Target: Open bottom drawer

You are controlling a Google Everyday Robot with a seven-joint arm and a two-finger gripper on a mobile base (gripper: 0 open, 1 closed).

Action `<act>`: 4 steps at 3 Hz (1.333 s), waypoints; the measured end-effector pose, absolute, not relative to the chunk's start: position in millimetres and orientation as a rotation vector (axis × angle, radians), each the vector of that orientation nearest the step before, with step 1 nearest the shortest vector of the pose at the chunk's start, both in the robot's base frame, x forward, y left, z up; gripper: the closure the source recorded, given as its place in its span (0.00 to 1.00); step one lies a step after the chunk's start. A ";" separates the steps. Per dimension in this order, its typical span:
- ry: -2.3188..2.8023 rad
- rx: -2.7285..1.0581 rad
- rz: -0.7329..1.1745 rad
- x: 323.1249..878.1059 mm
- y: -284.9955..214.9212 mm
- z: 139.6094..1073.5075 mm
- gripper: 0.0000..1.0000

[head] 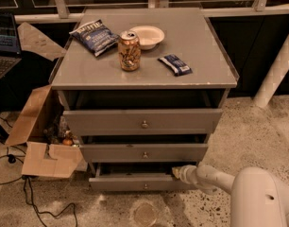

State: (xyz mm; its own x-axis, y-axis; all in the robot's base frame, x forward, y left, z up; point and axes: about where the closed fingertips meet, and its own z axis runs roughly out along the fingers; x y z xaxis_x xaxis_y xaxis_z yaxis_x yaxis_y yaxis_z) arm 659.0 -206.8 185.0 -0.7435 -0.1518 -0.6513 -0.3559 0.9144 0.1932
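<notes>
Three grey drawer fronts, and the gripper at the lowest one.
Low in the frame's centre, the bottom drawer stands slightly out from the cabinet, its small round knob facing forward. The gripper sits at the drawer front's upper right edge, on a white arm reaching in from the lower right corner. Whether the claw is spread or pressed together cannot be told. A soda can, chip bag and white bowl stand on top.

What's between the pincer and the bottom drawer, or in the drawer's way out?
Nothing visible. The pincer sits at the upper right edge of the bottom drawer; the floor in front shows only a round mark; the cardboard box lies leftward.
</notes>
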 end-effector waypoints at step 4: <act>2.487 -0.363 0.469 638.9 -207.3 171.5 1.00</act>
